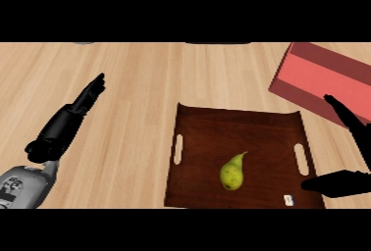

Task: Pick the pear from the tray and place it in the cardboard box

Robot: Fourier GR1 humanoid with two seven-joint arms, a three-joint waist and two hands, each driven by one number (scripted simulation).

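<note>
Right black hand was open w/ thumb spread, prob. to grasp the yellow-green pear just left of it on dark wooden tray; red cardboard box beyond. Left hand open, resting.

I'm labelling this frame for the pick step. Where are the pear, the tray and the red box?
pear [231,172]: head view, on its yellow-green body.
tray [217,125]: head view, on the bare dark wood floor beyond the pear.
red box [322,78]: head view, on its upper face, far right.
</note>
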